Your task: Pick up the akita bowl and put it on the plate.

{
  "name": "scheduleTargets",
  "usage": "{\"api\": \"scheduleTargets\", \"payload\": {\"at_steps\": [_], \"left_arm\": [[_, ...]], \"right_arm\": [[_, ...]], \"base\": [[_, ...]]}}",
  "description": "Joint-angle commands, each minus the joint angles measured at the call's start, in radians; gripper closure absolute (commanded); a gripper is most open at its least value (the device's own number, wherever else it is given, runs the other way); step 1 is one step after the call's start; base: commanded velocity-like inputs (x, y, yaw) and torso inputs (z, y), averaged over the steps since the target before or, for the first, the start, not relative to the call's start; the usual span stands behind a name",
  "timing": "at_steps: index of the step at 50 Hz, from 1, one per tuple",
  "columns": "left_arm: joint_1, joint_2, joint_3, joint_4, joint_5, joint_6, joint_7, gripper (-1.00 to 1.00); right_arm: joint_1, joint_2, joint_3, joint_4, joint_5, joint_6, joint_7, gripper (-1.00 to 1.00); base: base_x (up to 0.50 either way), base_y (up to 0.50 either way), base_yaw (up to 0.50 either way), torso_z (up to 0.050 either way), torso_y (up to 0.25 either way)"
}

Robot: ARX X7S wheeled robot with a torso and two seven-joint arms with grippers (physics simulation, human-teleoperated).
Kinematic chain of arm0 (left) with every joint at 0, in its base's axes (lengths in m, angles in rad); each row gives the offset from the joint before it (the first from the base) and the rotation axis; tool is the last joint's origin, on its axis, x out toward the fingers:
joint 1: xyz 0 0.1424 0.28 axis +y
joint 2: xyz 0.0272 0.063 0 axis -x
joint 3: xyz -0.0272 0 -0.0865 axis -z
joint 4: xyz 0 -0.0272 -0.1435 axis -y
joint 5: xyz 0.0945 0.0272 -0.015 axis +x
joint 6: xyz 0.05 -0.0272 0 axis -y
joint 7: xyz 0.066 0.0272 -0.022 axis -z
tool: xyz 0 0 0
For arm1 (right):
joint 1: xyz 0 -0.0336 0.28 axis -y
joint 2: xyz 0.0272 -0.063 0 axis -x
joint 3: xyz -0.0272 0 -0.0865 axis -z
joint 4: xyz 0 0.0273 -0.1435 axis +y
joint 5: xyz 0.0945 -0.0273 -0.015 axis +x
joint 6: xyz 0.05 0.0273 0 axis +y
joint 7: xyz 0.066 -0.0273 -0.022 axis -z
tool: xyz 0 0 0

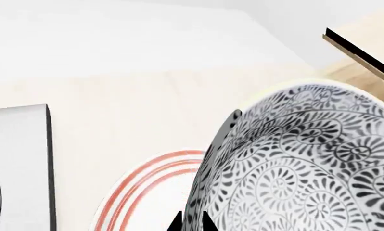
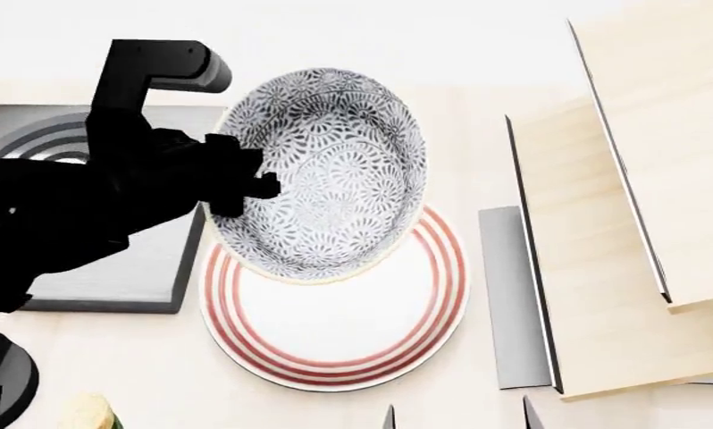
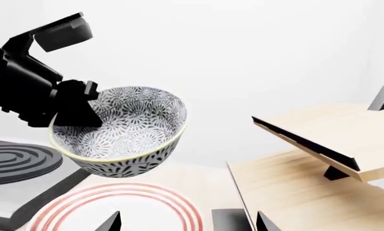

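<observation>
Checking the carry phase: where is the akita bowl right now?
In the head view the akita bowl hangs tilted in the left tool, held by its rim above the plate, right of the stove.

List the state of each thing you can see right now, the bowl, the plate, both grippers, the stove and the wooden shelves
akita bowl: lifted clear of the table, tilted, empty, held by its rim.
plate: flat on the table, empty, below the bowl.
left gripper: shut on the bowl's rim.
right gripper: open, holding nothing.
stove: nothing on it.
wooden shelves: bare.
</observation>
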Motion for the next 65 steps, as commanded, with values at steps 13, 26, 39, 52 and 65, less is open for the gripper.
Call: {"api": "scheduleTargets", "payload": {"at_steps": [13,26,39,52,65], "left_arm": [[-0.029,-0.013,-0.021,0.039,-0.092,-0.183,-0.032,1.0],[-0.03,-0.016,-0.015,0.037,-0.103,-0.18,-0.038,1.0],[-0.011,0.013,0.081,-0.113,0.012,0.046,-0.07,1.0],[-0.001,-0.008,0.132,-0.053,0.008,0.047,-0.028,1.0],[0.002,-0.004,0.131,-0.095,0.007,0.114,-0.028,1.0]], "right_arm": [[0.005,0.001,-0.006,0.004,0.003,0.004,0.002,-1.0],[0.005,0.003,-0.011,0.008,0.0,0.0,0.005,-1.0],[0.006,0.005,-0.012,0.006,0.001,0.003,0.007,-1.0],[0.008,0.006,-0.016,0.005,0.002,0.005,0.009,-1.0],[0.011,0.007,-0.018,0.013,0.006,0.001,0.009,-1.0]], "base": [[0.0,0.0,0.0,0.0,0.0],[0.0,0.0,0.0,0.0,0.0],[0.0,0.0,0.0,0.0,0.001],[0.0,0.0,0.0,0.0,0.0],[0.0,0.0,0.0,0.0,0.0]]}}
